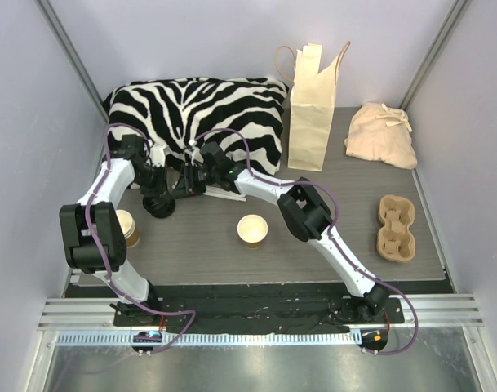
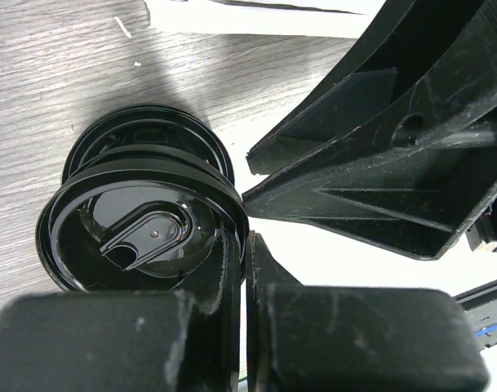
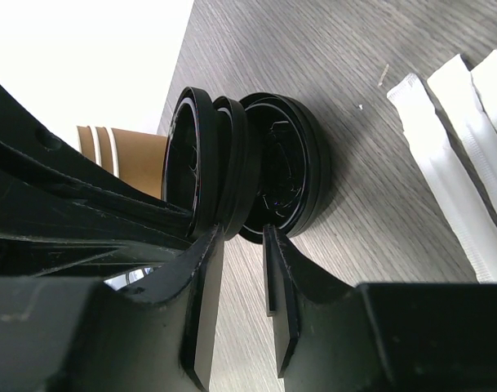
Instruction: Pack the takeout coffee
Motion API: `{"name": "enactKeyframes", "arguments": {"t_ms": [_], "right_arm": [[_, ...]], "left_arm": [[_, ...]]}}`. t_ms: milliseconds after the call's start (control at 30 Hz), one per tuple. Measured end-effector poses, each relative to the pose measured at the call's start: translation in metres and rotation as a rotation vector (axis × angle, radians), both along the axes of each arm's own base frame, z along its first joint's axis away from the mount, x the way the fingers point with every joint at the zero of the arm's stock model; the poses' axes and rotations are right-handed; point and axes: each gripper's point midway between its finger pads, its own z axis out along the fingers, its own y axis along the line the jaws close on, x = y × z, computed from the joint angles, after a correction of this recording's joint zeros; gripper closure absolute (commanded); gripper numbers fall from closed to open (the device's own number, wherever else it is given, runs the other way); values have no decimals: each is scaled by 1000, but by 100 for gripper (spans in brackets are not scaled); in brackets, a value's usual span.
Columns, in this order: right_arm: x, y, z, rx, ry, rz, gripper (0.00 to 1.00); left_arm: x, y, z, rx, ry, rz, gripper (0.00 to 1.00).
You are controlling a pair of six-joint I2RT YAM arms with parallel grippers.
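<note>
At the far left, close to the side wall, a stack of brown paper cups stands beside the left arm's elbow, so there is little room to swing on that side. Just past it the left gripper (image 2: pixel 245 245) is pinched shut on the rim of the topmost black lid (image 2: pixel 138 237) of a small lid stack (image 3: pixel 285 171). The right gripper (image 3: pixel 244 245) meets the same stack with a narrow gap between its fingers; whether it bites a rim I cannot tell. The step looks like freeing one lid. White paper-wrapped sticks (image 3: pixel 456 147) lie just beside the stack and could snag. The takeout coffee (image 1: pixel 252 230) stands upright, uncapped and ungripped mid-worktop, with bare worktop (image 1: pixel 191 245) between it and the lids. Next the lid needs lifting clear and carrying right, level over the cup's mouth. Further right wait the paper bag (image 1: pixel 312 114) and, near the worktop's edge, the cup carrier (image 1: pixel 395 227).
</note>
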Motion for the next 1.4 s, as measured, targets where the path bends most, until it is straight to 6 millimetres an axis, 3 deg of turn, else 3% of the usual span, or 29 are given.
{"name": "enactKeyframes", "arguments": {"t_ms": [400,1033,1233,1400], "right_arm": [[1,2,1,9,-5,-1,65],[4,4,-16,-20,-30,-10,65],[4,4,-17,-22,-32,-11,65],[4,4,-17,-23,-33,-14,65]], "left_arm": [[0,0,0,-2,-2,-6,98],[-3,-3,-1,-36,13,-24,78],[-4,-7,-1,-57,17,-28,78],[-4,-7,-1,-64,17,-26,89]]}}
